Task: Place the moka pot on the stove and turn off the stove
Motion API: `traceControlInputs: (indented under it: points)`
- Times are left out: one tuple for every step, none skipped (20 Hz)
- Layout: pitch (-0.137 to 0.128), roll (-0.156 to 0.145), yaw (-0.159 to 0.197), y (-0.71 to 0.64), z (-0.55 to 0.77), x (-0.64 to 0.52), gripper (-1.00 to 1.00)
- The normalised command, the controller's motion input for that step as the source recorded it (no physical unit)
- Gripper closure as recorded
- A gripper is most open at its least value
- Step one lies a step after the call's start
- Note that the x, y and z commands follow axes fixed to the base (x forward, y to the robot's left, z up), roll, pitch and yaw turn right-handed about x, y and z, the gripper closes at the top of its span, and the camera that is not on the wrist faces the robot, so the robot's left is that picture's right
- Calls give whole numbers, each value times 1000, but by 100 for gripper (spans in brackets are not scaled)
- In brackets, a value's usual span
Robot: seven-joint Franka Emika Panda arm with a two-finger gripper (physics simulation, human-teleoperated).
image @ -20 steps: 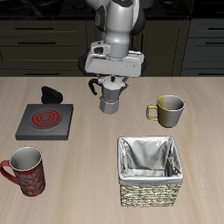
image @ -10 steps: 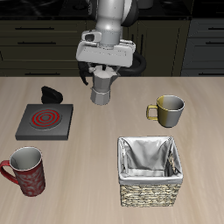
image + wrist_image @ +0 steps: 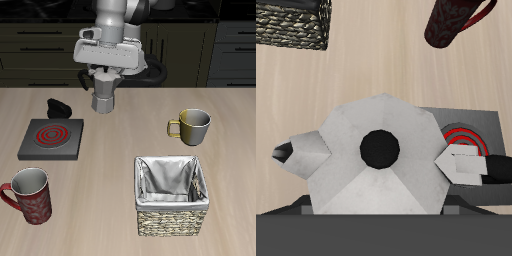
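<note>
Jaws clamped on the top of the moka pot [image 3: 104, 93], the gripper [image 3: 106, 72] carries it lifted off the table, upright so it can be set flat on the stove [image 3: 52, 137], which lies nearer the front edge

Simulated kitchen, dark cabinets [image 3: 40, 45], wooden table [image 3: 110, 170], stove [image 3: 50, 138]

We see a light grey, rounded arm [image 3: 118, 20] ending in a boxy pale gripper [image 3: 105, 77] with dark fingers.
</note>
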Motion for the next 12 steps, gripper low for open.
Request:
traceControlInputs:
  points:
    - [61, 92, 2, -199, -40, 47, 100]
    - [-8, -79, 11, -358, 49, -62, 100]
    - [-22, 45, 14, -210, 19, 4, 100]
    - [29, 59, 10, -346, -7, -11, 100]
    - [-38, -100, -22, -452, 37, 8, 100]
    - [7, 69, 28, -160, -13, 30, 100]
    - [40, -29, -24, -395, -21, 12, 100]
    - [-32, -41, 1, -295, 37, -15, 100]
    - [-57, 34, 45, -353, 46, 0, 100]
    - [0, 0, 0, 139, -17, -10, 100]
    - [80, -48, -153, -813, 7, 25, 100]
    - [0, 0, 0, 0, 0, 0, 100]
